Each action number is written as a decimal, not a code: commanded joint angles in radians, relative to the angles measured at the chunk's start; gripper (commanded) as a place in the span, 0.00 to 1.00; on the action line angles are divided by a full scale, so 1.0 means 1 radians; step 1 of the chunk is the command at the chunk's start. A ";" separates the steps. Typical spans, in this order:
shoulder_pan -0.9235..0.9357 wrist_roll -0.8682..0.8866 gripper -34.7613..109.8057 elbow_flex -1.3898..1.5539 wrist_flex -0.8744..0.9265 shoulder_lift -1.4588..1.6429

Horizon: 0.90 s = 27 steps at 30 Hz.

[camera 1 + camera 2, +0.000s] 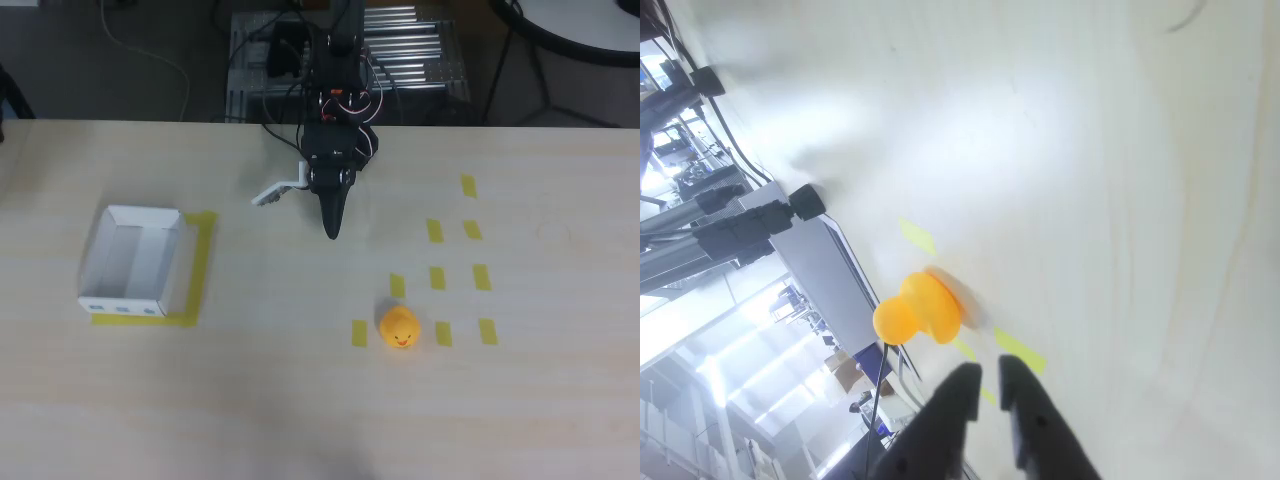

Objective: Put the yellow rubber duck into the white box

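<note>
While you are looking down through the overhead view, your gripper (pixel 331 232) is hanging over the middle of the table (pixel 300 420), its dark fingers pressed together into one point aimed toward the near edge, nothing between them. A small white plate (pixel 278 190) is sticking out to the left of the gripper. The yellow rubber duck (pixel 401 328) is sitting upright on the table, to the right of the gripper and nearer, well apart from it, its face turned toward the near edge. Yellow tape rectangles (pixel 437 278) are lying scattered around the duck, one just beside it on the left and one on the right. The white box (pixel 133 262) is standing open at the left of the table, well apart from both duck and gripper, with small blue marks along its near outer wall and a yellow tape outline (pixel 203 262) showing along its right and near sides.

In the wrist view, you are seeing the gripper (pixel 985 378) at the bottom edge, its two dark fingertips (pixel 962 385) lying nearly together with just a thin gap, gripping nothing. The duck (pixel 918 309) is lying just beyond the tips, apart from them, with tape strips (pixel 1020 350) beside it on the pale table (pixel 1120 200).
</note>
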 commanded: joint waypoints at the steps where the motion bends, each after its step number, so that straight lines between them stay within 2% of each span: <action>1: -0.023 0.014 0.24 0.015 0.018 0.052; 27: -0.038 0.003 0.24 0.017 0.012 0.052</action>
